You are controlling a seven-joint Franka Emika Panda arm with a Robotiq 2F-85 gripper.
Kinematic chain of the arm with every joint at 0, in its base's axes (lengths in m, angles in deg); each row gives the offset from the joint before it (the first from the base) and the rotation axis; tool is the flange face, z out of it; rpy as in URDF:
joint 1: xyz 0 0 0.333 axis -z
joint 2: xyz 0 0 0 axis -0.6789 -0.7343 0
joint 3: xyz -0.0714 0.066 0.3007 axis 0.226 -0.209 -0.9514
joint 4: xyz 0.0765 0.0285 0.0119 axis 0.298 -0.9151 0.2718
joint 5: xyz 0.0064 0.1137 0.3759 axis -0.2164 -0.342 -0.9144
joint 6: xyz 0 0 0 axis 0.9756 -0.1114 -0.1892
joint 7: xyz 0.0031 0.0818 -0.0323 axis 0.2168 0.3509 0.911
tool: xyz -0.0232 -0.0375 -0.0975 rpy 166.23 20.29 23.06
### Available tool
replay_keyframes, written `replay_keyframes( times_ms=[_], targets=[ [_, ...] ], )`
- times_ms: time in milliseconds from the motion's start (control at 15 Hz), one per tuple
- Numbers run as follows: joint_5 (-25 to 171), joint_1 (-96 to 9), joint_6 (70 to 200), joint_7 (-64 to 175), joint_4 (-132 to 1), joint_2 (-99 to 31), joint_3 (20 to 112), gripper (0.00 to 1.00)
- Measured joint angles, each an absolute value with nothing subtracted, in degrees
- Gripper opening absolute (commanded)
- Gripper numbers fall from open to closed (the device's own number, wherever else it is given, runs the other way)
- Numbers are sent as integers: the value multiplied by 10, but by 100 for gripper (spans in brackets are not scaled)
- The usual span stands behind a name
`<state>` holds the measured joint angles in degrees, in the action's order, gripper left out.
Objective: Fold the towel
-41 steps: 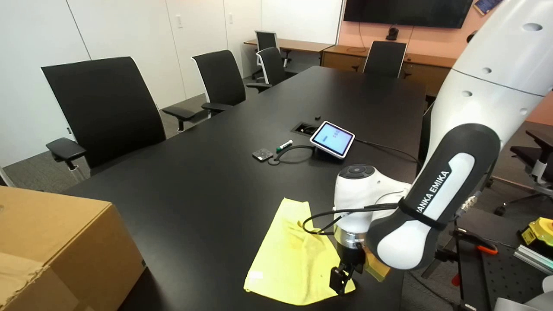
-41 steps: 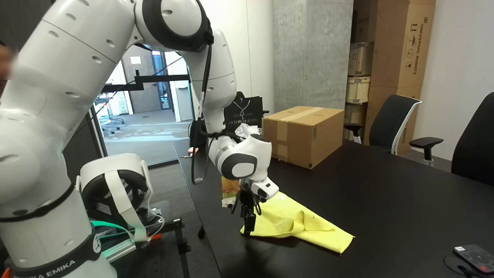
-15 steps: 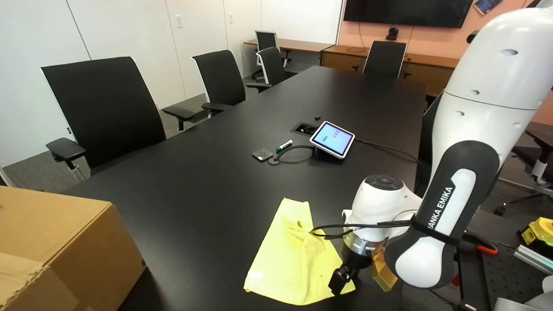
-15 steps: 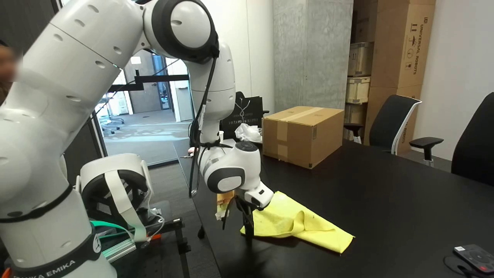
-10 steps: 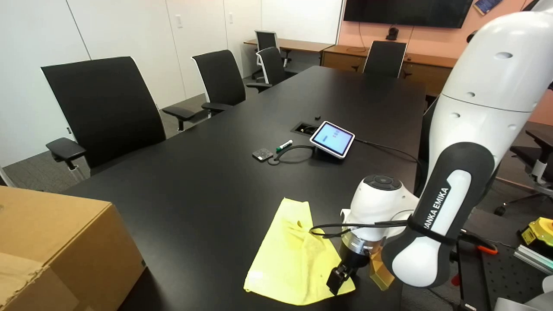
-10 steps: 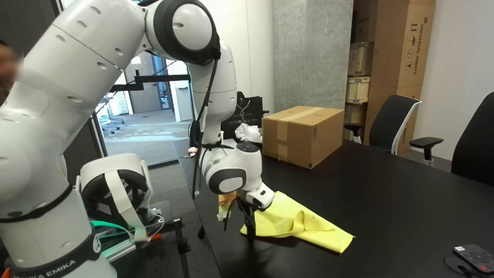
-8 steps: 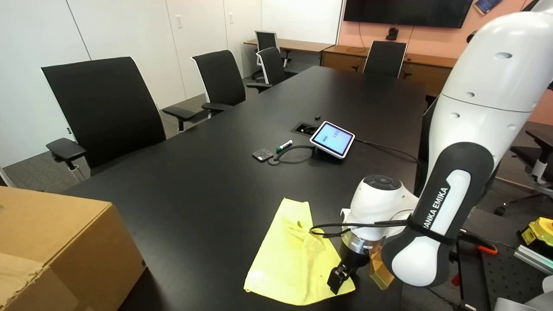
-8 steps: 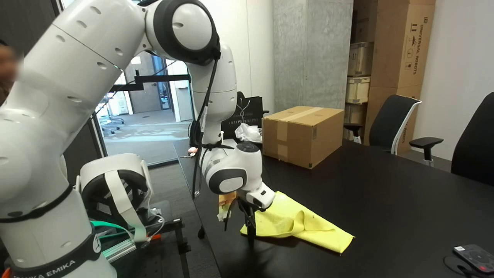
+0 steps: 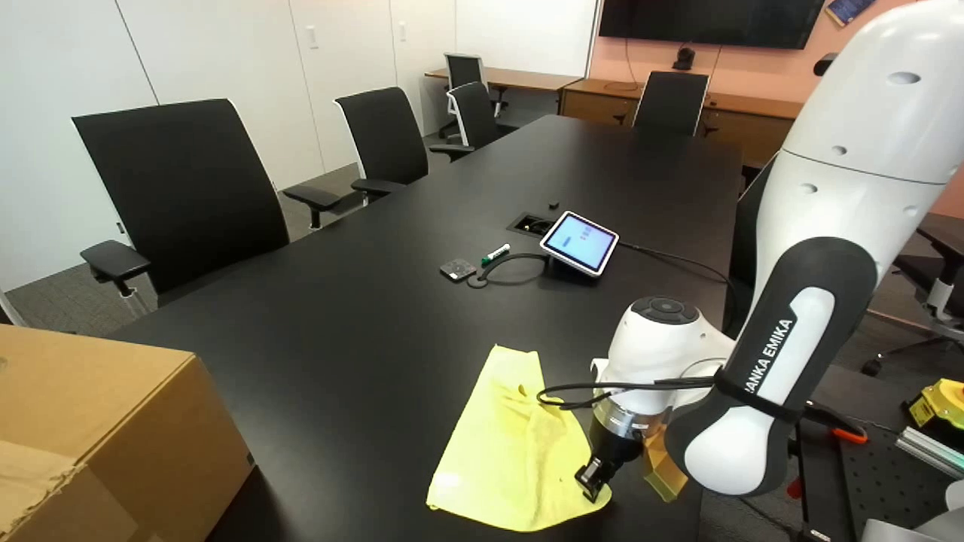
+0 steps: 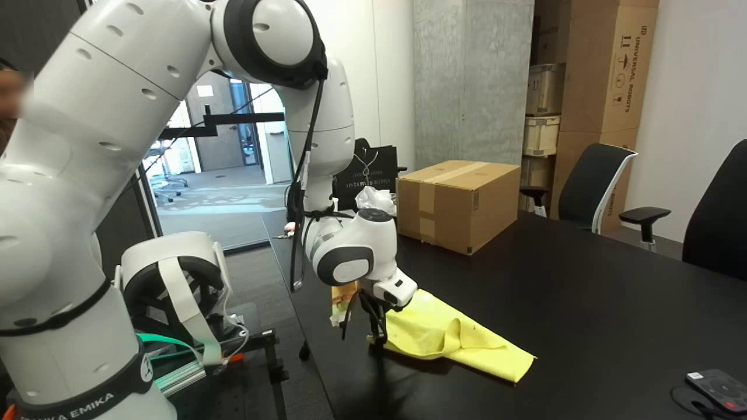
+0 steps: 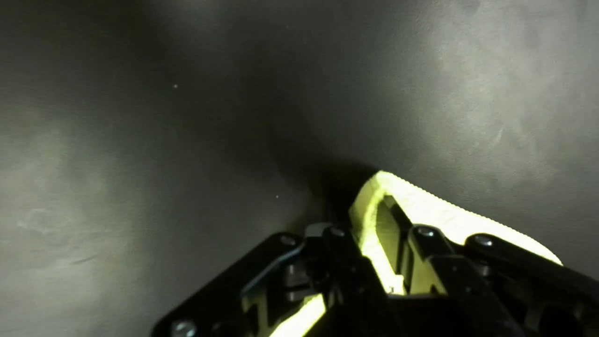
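You have the pale yellow rectangular cloth towel (image 9: 497, 452) lying on the long black table (image 9: 361, 354), the table's edge near it. The towel narrows toward one end, where a raised, looped crease and some wrinkles show.

Your black two-finger gripper (image 9: 590, 485) is tilted, pointing down at one corner of the towel. In the wrist view your fingers (image 11: 398, 216) are still closing on that corner: cloth runs up between them and wraps around the tip of one. In an exterior view the corner looks slightly raised; you cannot judge by how much. The white-and-black jointed arm (image 9: 802, 316) is to the right of the towel in an exterior view.

In both exterior views the brown, taped cardboard box (image 10: 458, 207) stands apart from the towel. Beyond the towel, in an exterior view, you have the small white-framed tablet (image 9: 580, 242), screen lit, and the white-and-green marker (image 9: 495, 254) just beside the flat dark square object (image 9: 458, 269). In an exterior view the dark rectangular device with buttons (image 10: 721, 389) lies to the right of the towel, well apart; the white-and-black headset (image 10: 181, 294) is to its left, off the table.
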<state>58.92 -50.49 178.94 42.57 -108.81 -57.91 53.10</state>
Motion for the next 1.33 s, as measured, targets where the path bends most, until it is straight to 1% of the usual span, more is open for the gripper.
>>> replay_keyframes(
  times_ms=[67, 200, 267, 333, 400, 467, 667, 733, 800, 1067, 1333],
  targets=[
    [589, -508, 1779, 426, -1088, -573, 531, 4],
    [589, -514, 1759, 426, -1089, -560, 531, 8],
    [589, -517, 1750, 426, -1089, -552, 532, 7],
    [589, -521, 1743, 426, -1089, -546, 533, 9],
    [589, -526, 1739, 426, -1089, -540, 535, 8],
    [589, -531, 1735, 426, -1089, -535, 537, 10],
    [589, -547, 1728, 426, -1084, -523, 547, 8],
    [592, -557, 1728, 426, -1080, -521, 557, 8],
    [596, -570, 1728, 425, -1073, -520, 570, 6],
    [625, -633, 1703, 414, -1017, -520, 630, 6],
    [662, -670, 1638, 398, -933, -526, 655, 6]
  ],
)
